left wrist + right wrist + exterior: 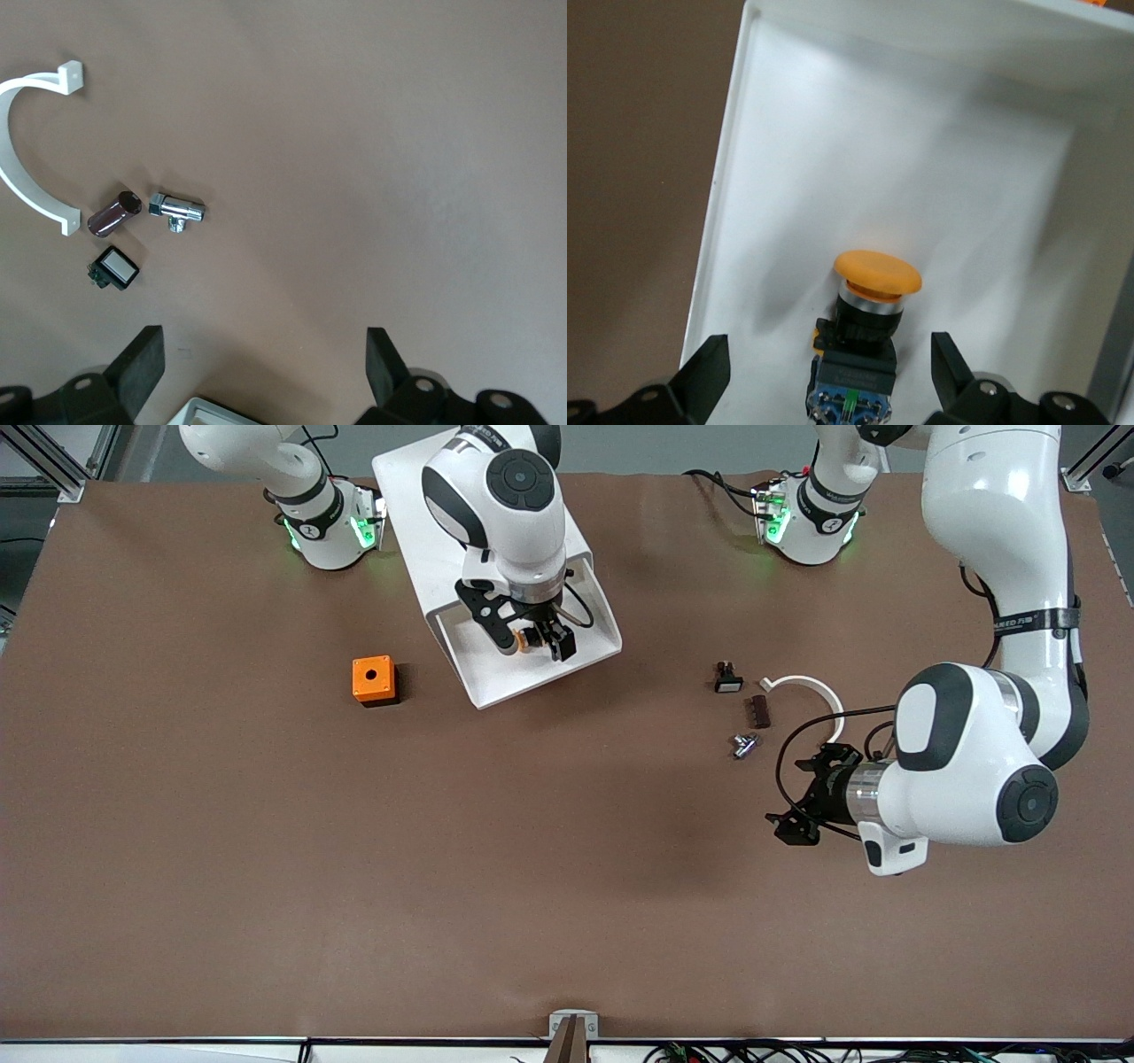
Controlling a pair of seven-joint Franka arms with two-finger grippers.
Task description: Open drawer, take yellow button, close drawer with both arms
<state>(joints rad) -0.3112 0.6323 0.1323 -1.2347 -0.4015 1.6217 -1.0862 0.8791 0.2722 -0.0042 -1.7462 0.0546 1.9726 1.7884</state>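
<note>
The button (868, 341) lies on its side on the floor of the pulled-out drawer (496, 677), its long axis running across the drawer's width, orange cap pointing away from the right gripper (533, 640). That gripper hangs over it, fingers spread, gripping nothing. The left gripper (811, 797) waits open near a chrome fitting (744, 745).

Drawer (496, 673) walls hem the button (873, 301); open above.

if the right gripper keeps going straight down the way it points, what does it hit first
Most likely the button. The right gripper hangs over the open drawer, jaws open, with the button lying between them in the wrist view. How much height is left is unclear.
</note>
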